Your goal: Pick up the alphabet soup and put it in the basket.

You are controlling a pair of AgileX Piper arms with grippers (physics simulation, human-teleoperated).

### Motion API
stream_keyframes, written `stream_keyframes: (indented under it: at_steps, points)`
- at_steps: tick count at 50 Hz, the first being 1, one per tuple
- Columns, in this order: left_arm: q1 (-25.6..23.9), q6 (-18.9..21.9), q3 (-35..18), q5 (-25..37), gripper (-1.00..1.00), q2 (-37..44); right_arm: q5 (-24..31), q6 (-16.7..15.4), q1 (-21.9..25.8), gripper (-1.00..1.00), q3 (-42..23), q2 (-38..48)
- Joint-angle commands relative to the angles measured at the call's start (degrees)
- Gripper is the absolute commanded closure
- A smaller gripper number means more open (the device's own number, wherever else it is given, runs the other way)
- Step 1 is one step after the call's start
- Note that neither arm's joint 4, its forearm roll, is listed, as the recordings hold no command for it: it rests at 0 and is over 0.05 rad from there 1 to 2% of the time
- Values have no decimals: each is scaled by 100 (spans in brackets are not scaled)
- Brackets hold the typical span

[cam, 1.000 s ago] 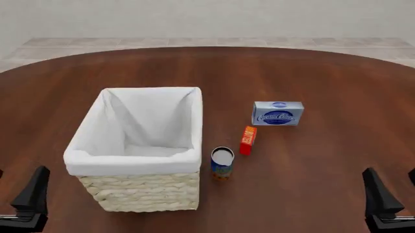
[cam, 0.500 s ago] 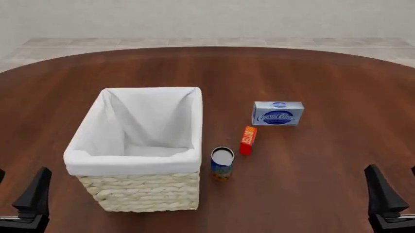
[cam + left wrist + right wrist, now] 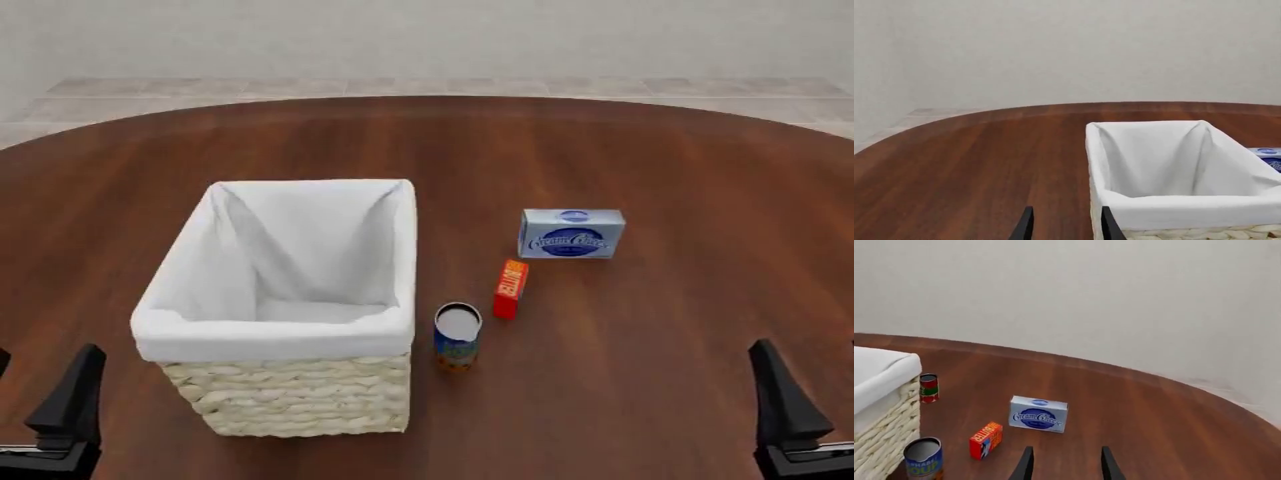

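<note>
The alphabet soup (image 3: 457, 337) stands upright on the table (image 3: 667, 160), just beside the near right corner of the basket (image 3: 287, 395), apart from both grippers.

Largest thing here is the round dark wooden table, which fills most of the front view. On its left half sits the basket, a big woven box with white cloth lining folded over its rim; nothing shows inside it but the lining. To the right of it, farther back, a blue-and-white cream cheese box (image 3: 573, 233) stands on its edge. Nearer, between that box and the can, a small red-orange box (image 3: 510, 288) stands upright. From the right wrist view a second little can (image 3: 929, 388), red and green, shows behind the basket's far side.

The left gripper (image 3: 1065, 227) hangs low at the near left edge, fingers parted, holding nothing. The right gripper (image 3: 1065, 465) waits at the near right edge, likewise parted and bare.
</note>
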State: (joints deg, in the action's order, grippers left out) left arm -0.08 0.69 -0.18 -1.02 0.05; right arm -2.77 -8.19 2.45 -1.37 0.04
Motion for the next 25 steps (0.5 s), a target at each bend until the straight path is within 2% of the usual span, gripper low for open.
stream_keyframes:
  at_steps: [1,4,5,6,10,19,25]
  points:
    - [3,-3,0,-4,-100,0,-131,-245,111,-100,-50,-2]
    - [6,-1,0,-2,-100,0,-129,-264,178,-100,-79,-3]
    - [6,-1,0,-1,-100,0,200,190,-296,-100,134,111]
    - [7,2,0,-2,-100,0,-531,-230,215,-100,136,-3]
    - [8,3,0,0,-100,0,-450,-248,154,-100,110,-4]
    - [11,6,0,-4,-100,0,160,-88,246,-100,-367,7]
    - [14,2,1,-8,-100,-1,32,-82,274,-100,-501,289]
